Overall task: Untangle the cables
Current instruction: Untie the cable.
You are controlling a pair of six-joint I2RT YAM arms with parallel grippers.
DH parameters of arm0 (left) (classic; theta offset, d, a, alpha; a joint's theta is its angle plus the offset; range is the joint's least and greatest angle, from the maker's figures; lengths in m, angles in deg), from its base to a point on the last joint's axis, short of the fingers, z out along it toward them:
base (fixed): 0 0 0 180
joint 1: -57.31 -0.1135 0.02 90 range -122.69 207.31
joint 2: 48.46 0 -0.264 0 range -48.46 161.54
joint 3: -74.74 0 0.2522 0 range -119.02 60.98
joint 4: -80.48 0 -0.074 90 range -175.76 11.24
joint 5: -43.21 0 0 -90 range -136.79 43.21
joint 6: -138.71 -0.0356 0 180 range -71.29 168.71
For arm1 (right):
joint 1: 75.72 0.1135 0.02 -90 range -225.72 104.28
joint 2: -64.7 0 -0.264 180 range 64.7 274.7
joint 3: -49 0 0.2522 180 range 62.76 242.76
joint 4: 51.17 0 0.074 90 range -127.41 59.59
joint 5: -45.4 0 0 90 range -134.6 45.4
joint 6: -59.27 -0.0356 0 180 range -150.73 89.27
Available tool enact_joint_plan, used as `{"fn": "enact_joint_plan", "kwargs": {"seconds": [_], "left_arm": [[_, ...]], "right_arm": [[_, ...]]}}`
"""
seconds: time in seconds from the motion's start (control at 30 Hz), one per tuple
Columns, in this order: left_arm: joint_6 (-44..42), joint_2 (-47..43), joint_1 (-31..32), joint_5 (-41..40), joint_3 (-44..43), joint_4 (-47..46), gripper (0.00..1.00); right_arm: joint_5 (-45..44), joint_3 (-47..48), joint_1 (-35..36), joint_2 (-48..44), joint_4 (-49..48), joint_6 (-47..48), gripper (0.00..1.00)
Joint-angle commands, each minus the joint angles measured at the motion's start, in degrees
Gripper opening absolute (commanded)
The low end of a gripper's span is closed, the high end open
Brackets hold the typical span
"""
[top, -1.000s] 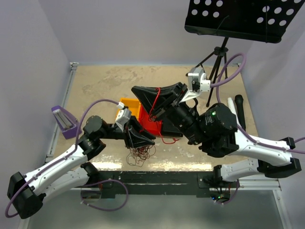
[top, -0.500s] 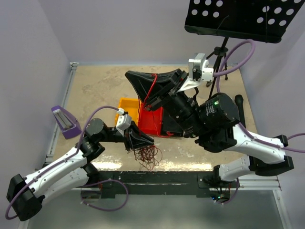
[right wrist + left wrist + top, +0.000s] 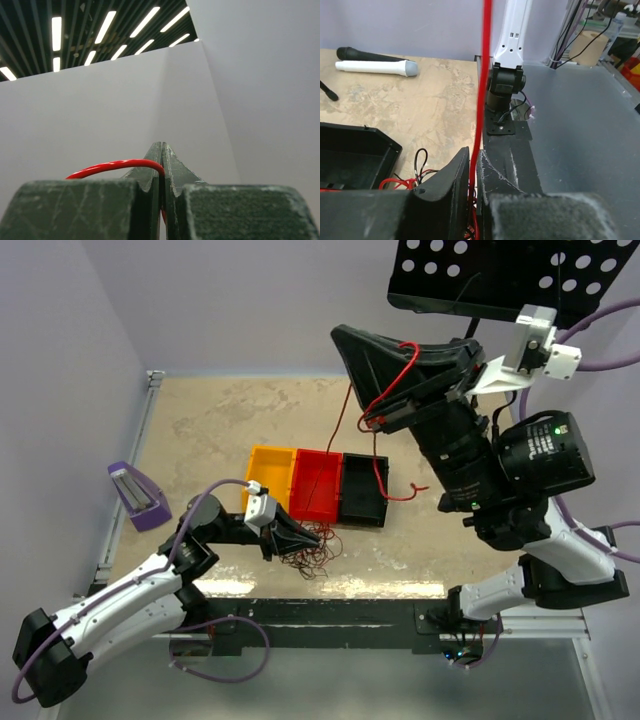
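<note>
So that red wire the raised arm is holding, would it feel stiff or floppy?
Probably floppy and very light: the red wire looks straight only where it is stretched between the right gripper and the left gripper. Likely springy as well, since the tangle at the left gripper holds loose curls. Being so thin, it may snag easily.

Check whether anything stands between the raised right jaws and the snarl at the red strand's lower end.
Nothing visible does. The red strand rises in open air from the snarl to the right jaws, only passing above the red tray.
</note>
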State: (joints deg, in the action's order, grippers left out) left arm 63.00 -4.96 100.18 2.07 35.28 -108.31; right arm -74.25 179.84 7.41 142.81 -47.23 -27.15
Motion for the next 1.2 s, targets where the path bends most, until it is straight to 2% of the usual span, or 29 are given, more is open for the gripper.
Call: {"fn": "enact_joint_plan", "kwargs": {"seconds": [0.0, 0.1, 0.37, 0.47, 0.6, 0.67, 0.77, 0.87, 1.0, 1.17], "left_arm": [[-7.3, -0.3, -0.2, 0.4, 2.7, 5.0, 0.14], [-10.2, -0.4, -0.2, 0.2, 3.1, 7.0, 0.10], [-14.0, -0.4, -0.2, -1.0, 4.1, 9.2, 0.10], [-15.8, -0.3, -0.2, -1.8, 3.5, 10.1, 0.08], [-14.8, -0.5, -1.3, -2.5, -0.9, 10.8, 0.03], [-14.8, -0.4, -1.8, -2.4, -3.5, 10.9, 0.00], [-14.8, 0.0, -2.3, -2.2, -6.9, 12.0, 0.00], [-14.8, 0.2, -2.6, -2.4, -9.0, 13.2, 0.00], [-14.8, -0.2, -3.4, -2.8, -10.4, 14.2, 0.00], [-14.9, -0.2, -3.7, -1.0, -11.5, 15.9, 0.00]], "right_arm": [[-1.7, 4.0, -0.2, -3.5, -5.1, 4.2, 0.00], [-2.6, 3.8, -0.2, -5.6, -6.0, 5.0, 0.00], [-6.2, 5.1, -0.1, -9.6, -6.5, 9.2, 0.00], [-7.3, 2.8, -0.1, -11.0, -5.2, 8.3, 0.00], [-11.2, -11.4, -0.2, -14.2, -1.2, 1.9, 0.00], [-11.4, -20.2, -0.1, -15.3, 1.9, -5.3, 0.00], [-9.5, -31.4, -0.2, -17.6, 4.3, -15.9, 0.00], [-6.9, -40.5, -0.1, -20.3, 3.8, -21.9, 0.01], [-2.9, -45.9, -0.2, -22.1, 6.0, -23.7, 0.09], [-0.9, -45.9, -0.1, -21.7, 12.7, -21.2, 0.21]]}}
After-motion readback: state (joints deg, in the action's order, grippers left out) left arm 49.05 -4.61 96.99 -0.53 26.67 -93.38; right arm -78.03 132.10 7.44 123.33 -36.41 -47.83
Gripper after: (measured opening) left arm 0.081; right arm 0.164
